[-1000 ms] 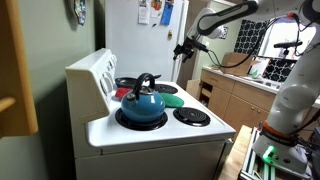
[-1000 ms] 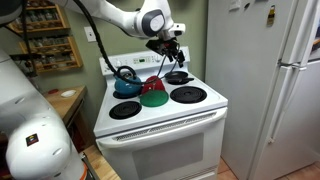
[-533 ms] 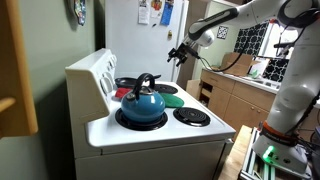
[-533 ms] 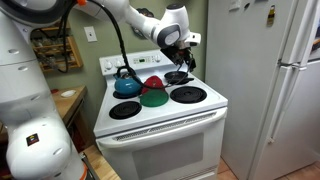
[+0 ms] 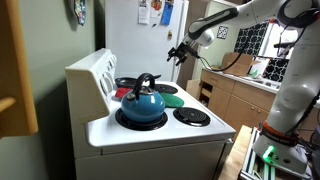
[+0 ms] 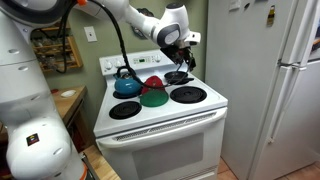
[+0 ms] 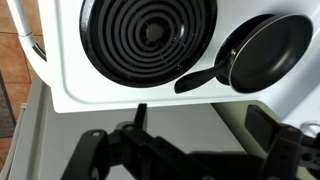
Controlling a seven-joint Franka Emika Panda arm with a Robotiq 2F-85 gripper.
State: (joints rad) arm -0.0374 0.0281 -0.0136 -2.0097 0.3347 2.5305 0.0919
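My gripper (image 5: 178,52) hangs in the air above the back of a white stove (image 5: 160,135), open and empty; it also shows in the other exterior view (image 6: 186,60). In the wrist view its dark fingers (image 7: 200,125) stand apart below a coil burner (image 7: 148,35) and a small black pan (image 7: 265,50). The pan (image 6: 177,77) sits on a rear burner, below the gripper. A blue kettle (image 5: 143,102) stands on a burner and shows in both exterior views (image 6: 126,84). A red pot holder and a green pot holder lie mid-stove.
A white fridge (image 6: 270,80) stands close beside the stove. A counter with wooden cabinets (image 5: 235,95) runs behind the arm. Shelves with jars (image 6: 50,40) hang on the wall. The stove's raised back panel (image 5: 95,70) borders the burners.
Since a second ago the gripper shifted sideways over the stove's back toward the fridge side. It has stayed still over the last half second.
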